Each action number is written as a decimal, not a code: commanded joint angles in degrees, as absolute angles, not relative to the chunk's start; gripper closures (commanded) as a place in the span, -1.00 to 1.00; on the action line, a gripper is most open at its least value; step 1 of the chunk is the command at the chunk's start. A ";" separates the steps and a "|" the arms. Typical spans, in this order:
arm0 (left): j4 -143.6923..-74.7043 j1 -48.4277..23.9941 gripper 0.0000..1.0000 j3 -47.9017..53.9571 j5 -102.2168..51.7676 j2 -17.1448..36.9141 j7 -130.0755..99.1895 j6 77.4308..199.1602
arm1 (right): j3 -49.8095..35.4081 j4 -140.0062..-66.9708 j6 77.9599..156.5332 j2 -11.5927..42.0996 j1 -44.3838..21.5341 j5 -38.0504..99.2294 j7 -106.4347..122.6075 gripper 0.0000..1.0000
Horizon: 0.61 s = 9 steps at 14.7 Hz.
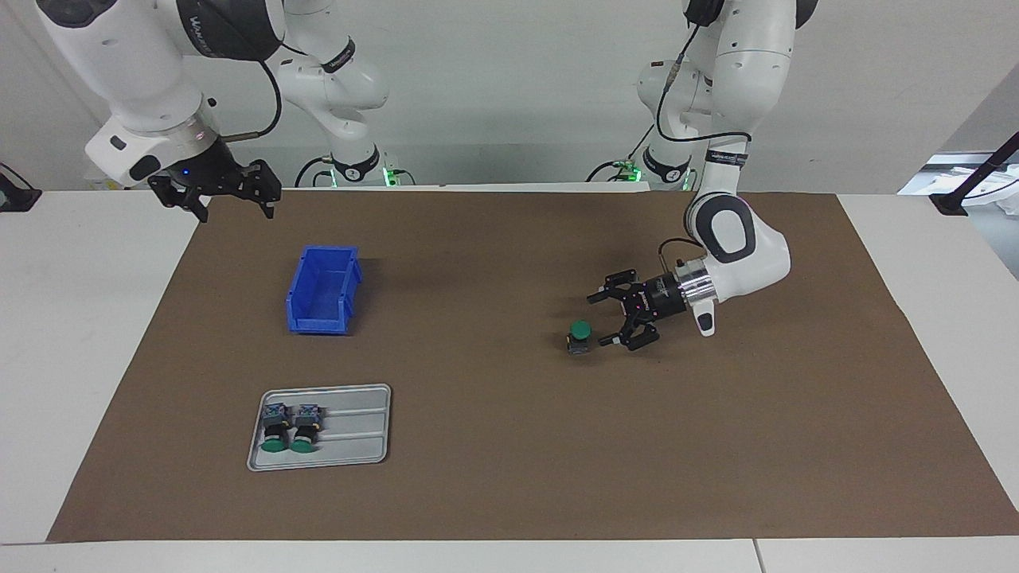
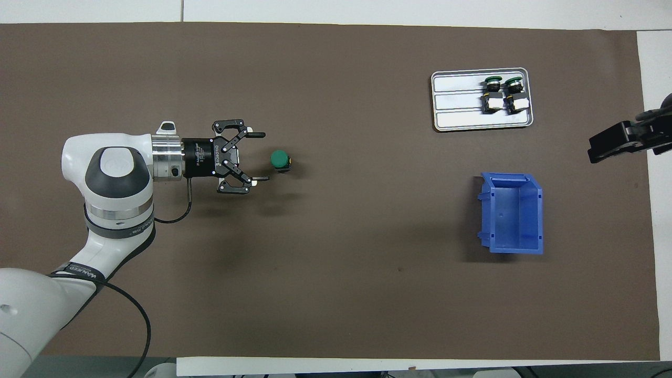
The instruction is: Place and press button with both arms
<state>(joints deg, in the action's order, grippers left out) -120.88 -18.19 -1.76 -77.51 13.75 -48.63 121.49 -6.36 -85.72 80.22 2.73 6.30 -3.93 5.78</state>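
One button (image 1: 579, 333) stands upright on the brown mat, green cap up; in the overhead view the button (image 2: 280, 159) is alone on the left arm's half. My left gripper (image 1: 599, 320) is above the mat, tilted downward, open, pointing at it. Its fingertips (image 2: 261, 178) stop just short of the button and nothing is between them; the left gripper (image 2: 261, 156) does not touch it. My right gripper (image 1: 236, 211) hangs open and empty, high over the table edge at the right arm's end. In the overhead view only part of the right gripper (image 2: 604, 147) shows.
A grey metal tray (image 1: 358, 434) (image 2: 457, 100) at the right arm's end holds two identical buttons (image 1: 290, 426) (image 2: 503, 93) lying on their sides. A blue open bin (image 1: 318, 322) (image 2: 487, 215) stands nearer to the robots than the tray. The brown mat (image 1: 509, 446) covers the table.
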 commanded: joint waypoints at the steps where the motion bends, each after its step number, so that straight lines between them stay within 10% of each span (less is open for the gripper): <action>1: -119.98 -17.67 -1.00 -2.20 -69.73 11.25 -49.75 123.83 | -6.68 -87.19 79.98 1.41 6.77 -4.04 6.42 -0.99; 9: -112.51 -18.63 -1.00 -2.11 -50.98 11.78 -49.66 124.01 | -6.68 -87.19 79.98 1.41 6.77 -3.96 6.42 -0.99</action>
<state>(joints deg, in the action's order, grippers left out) -114.18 -17.91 -1.98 -53.83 11.55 -48.89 123.02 -6.36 -85.72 80.22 2.72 6.30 -3.93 5.78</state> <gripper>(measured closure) 0.000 0.004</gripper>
